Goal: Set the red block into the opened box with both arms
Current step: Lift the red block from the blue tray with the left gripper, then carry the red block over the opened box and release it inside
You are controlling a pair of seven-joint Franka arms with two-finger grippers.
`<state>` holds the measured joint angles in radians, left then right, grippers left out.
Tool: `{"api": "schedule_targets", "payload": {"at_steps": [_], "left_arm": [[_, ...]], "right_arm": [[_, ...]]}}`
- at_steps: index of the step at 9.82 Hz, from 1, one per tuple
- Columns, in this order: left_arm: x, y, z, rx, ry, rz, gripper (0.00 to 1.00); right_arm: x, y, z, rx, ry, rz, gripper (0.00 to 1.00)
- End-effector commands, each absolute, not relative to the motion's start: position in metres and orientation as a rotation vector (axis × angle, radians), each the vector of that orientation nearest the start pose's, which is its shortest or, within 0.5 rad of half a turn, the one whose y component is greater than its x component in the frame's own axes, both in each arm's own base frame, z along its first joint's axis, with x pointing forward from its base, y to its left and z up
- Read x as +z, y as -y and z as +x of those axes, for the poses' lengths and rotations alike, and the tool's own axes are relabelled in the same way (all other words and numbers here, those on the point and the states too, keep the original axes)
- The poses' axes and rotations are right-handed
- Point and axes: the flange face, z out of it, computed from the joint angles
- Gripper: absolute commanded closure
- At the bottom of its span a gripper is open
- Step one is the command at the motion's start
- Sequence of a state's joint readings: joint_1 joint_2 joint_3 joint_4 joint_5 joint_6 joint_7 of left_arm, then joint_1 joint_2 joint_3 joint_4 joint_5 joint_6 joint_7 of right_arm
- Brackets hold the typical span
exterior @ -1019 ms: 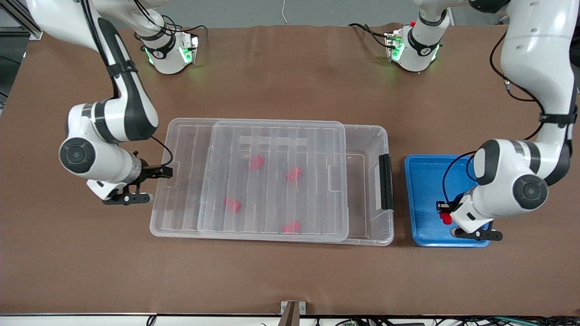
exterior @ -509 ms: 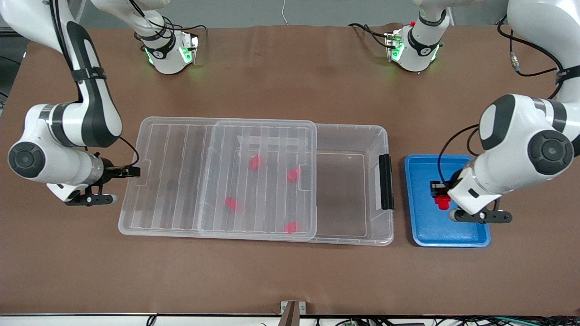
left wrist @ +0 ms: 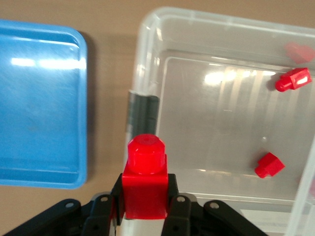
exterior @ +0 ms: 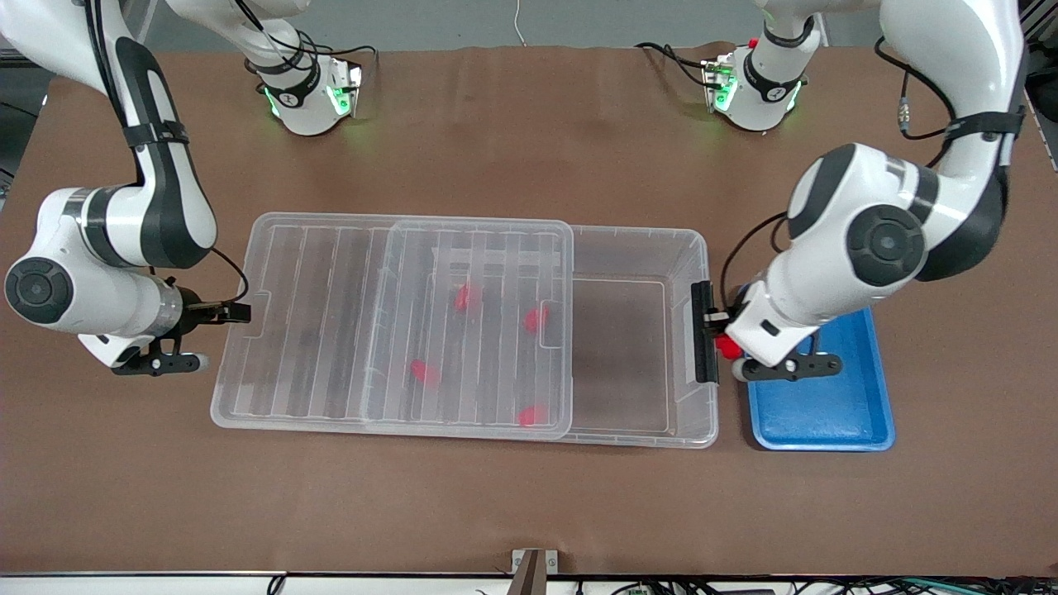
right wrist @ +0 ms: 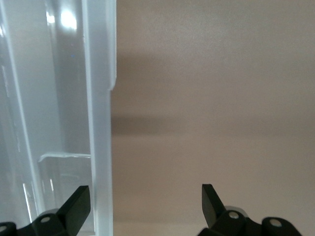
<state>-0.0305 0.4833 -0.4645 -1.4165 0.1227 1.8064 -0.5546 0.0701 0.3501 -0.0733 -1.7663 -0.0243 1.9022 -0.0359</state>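
A brown table (exterior: 529, 504) fills the front view, w/ two white arm bases along its top edge. At centre sits the box (exterior: 645, 248), a large clear bin. Its ribbed lid (exterior: 331, 330) is slid toward the right arm's end, overhanging that end of the box and leaving the part toward the left arm's end uncovered. A black handle strip (exterior: 703, 330) runs down the box's end wall toward the left arm. Just beside that end lies a blue tray (exterior: 826, 413).

Left gripper (exterior: 722, 330) hangs in the air over the gap between tray and box, right by the handle strip. Its fingers are clamped on the red block (left wrist: 144, 183); in the left wrist view the block stands upright between them, narrower rounded end up.

Four more red blocks lie in the box, seen through the lid: one (exterior: 467, 297) farthest from the front camera, one (exterior: 536, 318) nearer the lid's inner edge, one (exterior: 425, 372) toward the middle, one (exterior: 531, 415) nearest the camera. Two of them also show in the left wrist view.

Right gripper (exterior: 240, 312) is at the lid's outer edge, toward the right arm's end. Its fingers stand wide apart; in the right wrist view the lid's rim lies just inside one fingertip (right wrist: 78, 204), w/ bare table between the fingers. Whether it touches the lid I can't tell.
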Motion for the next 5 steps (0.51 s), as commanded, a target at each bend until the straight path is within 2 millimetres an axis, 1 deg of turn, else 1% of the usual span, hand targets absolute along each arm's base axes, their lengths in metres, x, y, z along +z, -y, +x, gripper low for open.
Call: {"api": "schedule_targets", "payload": {"at_steps": [1, 2, 3, 4, 5], "left_arm": [[0.400, 0.306, 0.620, 0.212, 0.150, -3.161, 1.00], [0.392, 0.317, 0.617, 0.187, 0.174, -3.174, 1.00], [0.371, 0.324, 0.613, 0.207, 0.181, -3.174, 1.00], [0.348, 0.333, 0.608, 0.231, 0.165, -3.175, 1.00], [0.326, 0.338, 0.603, 0.238, 0.154, -3.185, 1.00]], "right_arm": [[0.370, 0.000, 0.618, 0.332, 0.076, -3.184, 0.00], [0.396, -0.003, 0.621, 0.322, -0.012, -3.191, 0.00], [0.442, -0.005, 0.620, 0.253, -0.118, -3.196, 0.00], [0.499, -0.003, 0.610, 0.169, -0.143, -3.195, 0.00], [0.547, 0.006, 0.594, 0.087, -0.169, -3.189, 0.00]]}}
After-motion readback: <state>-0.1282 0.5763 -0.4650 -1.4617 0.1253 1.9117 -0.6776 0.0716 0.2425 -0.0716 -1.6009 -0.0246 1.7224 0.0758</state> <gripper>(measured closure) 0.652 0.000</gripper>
